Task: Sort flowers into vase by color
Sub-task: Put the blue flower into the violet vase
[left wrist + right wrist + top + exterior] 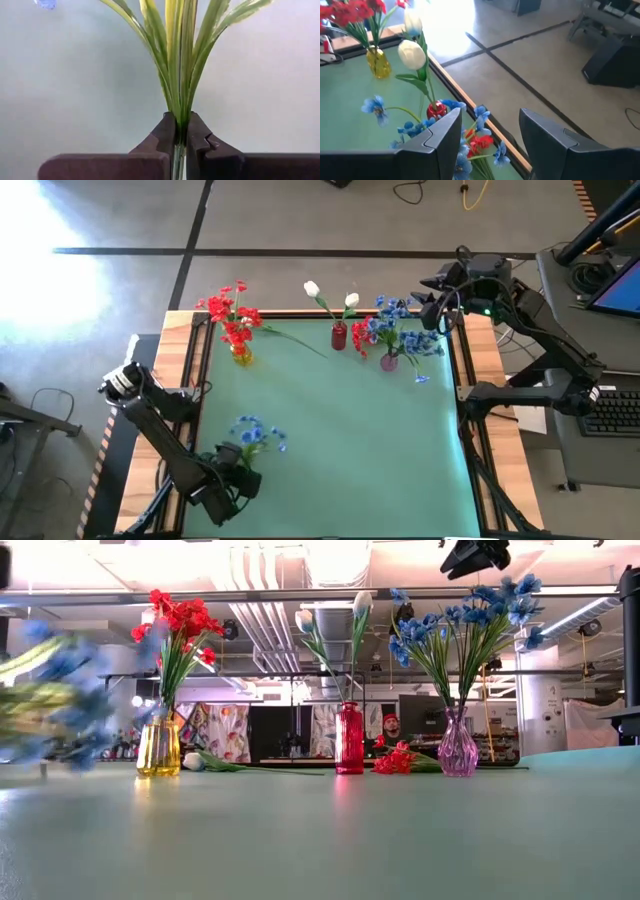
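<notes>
My left gripper [238,462], near the table's front left, is shut on a blue flower [258,435], which shows blurred at the left of the low view [50,690]. At the far edge stand a yellow vase [241,356] with red flowers, a red vase [339,337] with white flowers, and a pink vase [389,361] with blue flowers. A white flower [195,762] lies on the table beside the yellow vase. A red flower [400,758] lies between the red and pink vases. My right gripper [490,140] hangs open, high over the far right corner. My left gripper pinches the blue flower's green stem [180,131], just below where the leaves fan out, between its two fingers [165,132]. The fingers come slanting down from above. The leaves and blossoms reach away from the fingers toward the table's far side, above the tabletop.
The green tabletop [350,440] has a wooden frame [470,360] around it. The three vases stand in a row along the far edge, and the middle and near right of the table are open. A keyboard and screen [615,410] sit off the table's right.
</notes>
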Motion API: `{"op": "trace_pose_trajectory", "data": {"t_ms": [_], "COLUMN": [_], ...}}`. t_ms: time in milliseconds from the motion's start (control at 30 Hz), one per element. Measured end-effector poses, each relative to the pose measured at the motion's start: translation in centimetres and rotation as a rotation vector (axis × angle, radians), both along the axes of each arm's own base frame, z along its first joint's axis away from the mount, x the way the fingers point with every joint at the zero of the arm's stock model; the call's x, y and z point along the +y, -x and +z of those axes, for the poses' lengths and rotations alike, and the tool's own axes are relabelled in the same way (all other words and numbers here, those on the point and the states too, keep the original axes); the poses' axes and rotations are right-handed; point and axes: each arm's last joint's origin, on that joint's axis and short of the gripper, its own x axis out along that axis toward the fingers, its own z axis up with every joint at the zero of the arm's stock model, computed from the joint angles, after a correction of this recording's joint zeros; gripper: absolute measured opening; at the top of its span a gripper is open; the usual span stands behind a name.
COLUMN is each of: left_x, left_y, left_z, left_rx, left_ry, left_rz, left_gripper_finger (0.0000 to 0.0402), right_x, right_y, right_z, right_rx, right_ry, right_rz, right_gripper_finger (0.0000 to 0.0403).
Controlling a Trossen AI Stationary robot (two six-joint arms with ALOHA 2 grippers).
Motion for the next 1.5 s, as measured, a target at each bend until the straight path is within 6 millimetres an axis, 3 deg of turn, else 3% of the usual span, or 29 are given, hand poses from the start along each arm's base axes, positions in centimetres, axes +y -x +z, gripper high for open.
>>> {"op": "trace_pose_trajectory", "data": {"t_ms": [233,467,767,1167,1367,1500], "left_x": [0.8,2.5,4.5,9.5,11.6,13.5], "left_y": [-1.1,-2.9,-6.1,-8.1,-8.9,-9.1], "left_z": [3.6,6.4,10.4,11.8,12.6,11.9], "left_rx": [-0.366,-0.483,-0.625,-0.538,-0.627,-0.71], "left_ry": [-0.172,-0.296,-0.523,-0.721,-0.819,-0.867], "left_rz": [-0.161,-0.32,-0.675,-0.913,-1.03,-1.059], "left_gripper_finger": [0.0,0.0,0.0,0.0,0.0,0.0], "right_x": [0.3,0.3,0.5,0.8,1.0,1.1], "right_y": [0.0,-0.1,-0.4,-0.6,-0.8,-1.2], "right_z": [0.3,0.5,0.8,0.8,1.1,1.1], "right_rx": [-0.047,-0.065,-0.093,-0.133,-0.177,-0.203], "right_ry": [-0.011,-0.002,0.007,-0.042,-0.055,-0.039], "right_rz": [0.084,0.098,0.14,0.246,0.327,0.364], "right_gripper_finger": [0.0192,0.0192,0.0192,0.0192,0.0192,0.0192]}}
